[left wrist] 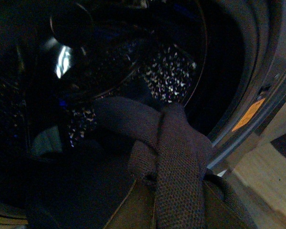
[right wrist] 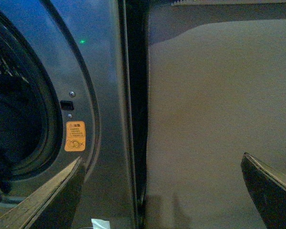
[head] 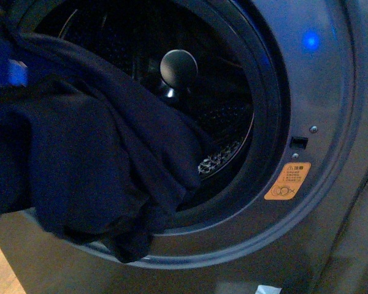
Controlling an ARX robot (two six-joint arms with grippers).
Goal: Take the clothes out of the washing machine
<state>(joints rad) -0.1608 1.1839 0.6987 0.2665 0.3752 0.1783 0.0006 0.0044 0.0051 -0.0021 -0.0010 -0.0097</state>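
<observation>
Left gripper (left wrist: 178, 200): tan fingers (left wrist: 138, 210) pressed on either side of a charcoal heathered knit strip (left wrist: 176, 157), which runs from between them towards the perforated steel drum (left wrist: 171, 76).

Front view: dark navy soft garment (head: 92, 165) draped over the lower left lip of the round porthole of the grey metallic front-loading washing machine (head: 331, 122), part inside, part hanging out.

Right gripper (right wrist: 162, 191): fingers (right wrist: 47, 200) spread wide, nothing between them, well apart from the garment. It faces the seam between the machine front and a beige flat panel (right wrist: 219, 119); orange rectangular warning sticker (right wrist: 75, 136) near one finger
</observation>
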